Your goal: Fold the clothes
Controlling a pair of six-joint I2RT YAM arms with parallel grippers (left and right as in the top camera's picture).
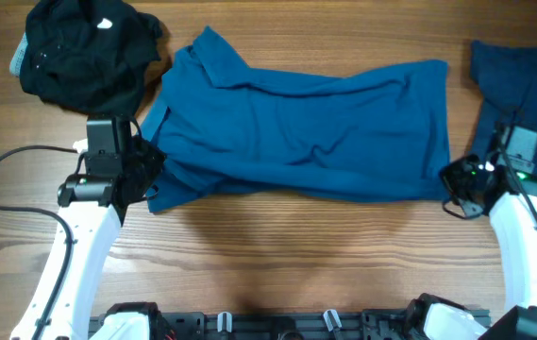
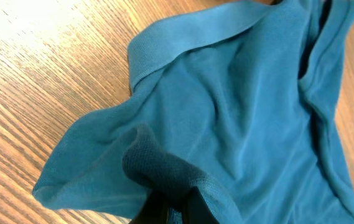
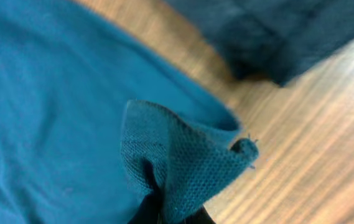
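Observation:
A teal polo shirt (image 1: 306, 127) lies spread sideways across the middle of the wooden table, collar at the upper left. My left gripper (image 1: 145, 175) is shut on the shirt's lower left edge; in the left wrist view a bunched fold of teal fabric (image 2: 164, 168) sits between the black fingers (image 2: 173, 208). My right gripper (image 1: 457, 179) is shut on the shirt's lower right corner; the right wrist view shows a pinched teal corner (image 3: 183, 158) rising from the fingers (image 3: 170, 211).
A black garment (image 1: 84, 52) lies bunched at the back left. A dark navy garment (image 1: 523, 80) lies at the back right, also in the right wrist view (image 3: 288, 31). Bare wood (image 1: 296, 255) runs along the front.

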